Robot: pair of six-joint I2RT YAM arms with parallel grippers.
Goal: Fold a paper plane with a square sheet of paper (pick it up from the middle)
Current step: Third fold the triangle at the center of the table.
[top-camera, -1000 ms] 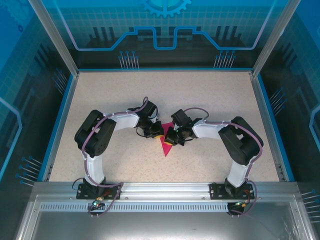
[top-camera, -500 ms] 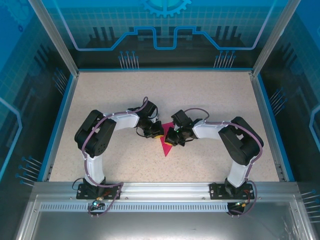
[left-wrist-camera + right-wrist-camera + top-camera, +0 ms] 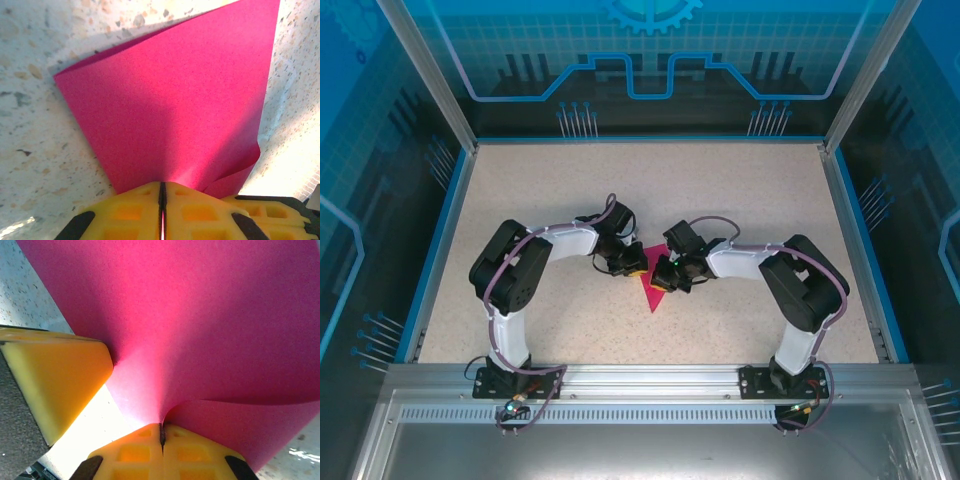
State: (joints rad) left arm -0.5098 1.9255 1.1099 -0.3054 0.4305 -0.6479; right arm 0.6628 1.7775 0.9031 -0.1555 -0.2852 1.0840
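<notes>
The square sheet of paper (image 3: 652,297), folded to a triangle whose long axis runs toward the near edge of the table (image 3: 750,200), is held centrally, equally near both arms, clamped on its left edge by the left gripper (image 3: 634,266) and on its right by the right gripper (image 3: 663,276).

A speckled beige stone-look tabletop (image 3: 740,200) lies across the middle of the overhead view, edged by a thin blue border strip (image 3: 650,139). Silver aluminium posts (image 3: 425,70) rise at upper left and upper right, beside translucent blue panels printed with circuit patterns (image 3: 650,50). A slotted aluminium rail (image 3: 650,412) runs across the bottom.
</notes>
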